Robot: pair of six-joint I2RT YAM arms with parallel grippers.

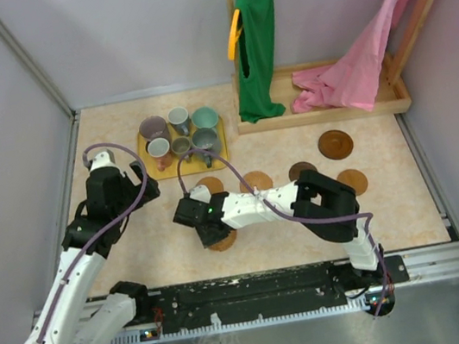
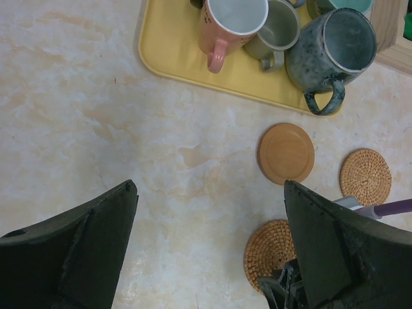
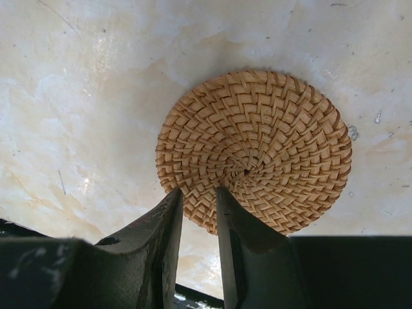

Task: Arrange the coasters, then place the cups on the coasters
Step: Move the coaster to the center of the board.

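Observation:
Several cups (image 1: 180,133) stand together on a yellow tray (image 1: 223,150) at the back left; the left wrist view shows a pink one (image 2: 228,22), a grey one (image 2: 277,29) and a dark blue-grey one (image 2: 331,48). Several round coasters (image 1: 255,181) lie flat mid-table. My right gripper (image 3: 198,190) hangs over the near rim of a woven coaster (image 3: 257,145), its jaws a narrow gap apart, nothing pinched between them. Whether the tips touch the coaster does not show. My left gripper (image 2: 209,183) is wide open above bare table, left of a smooth coaster (image 2: 286,153) and near the tray.
A wooden rack base (image 1: 393,98) at the back right carries a hanging green garment (image 1: 256,37) and a pink one (image 1: 354,74). Grey walls close in both sides. A dark coaster (image 1: 335,144) lies apart near the rack.

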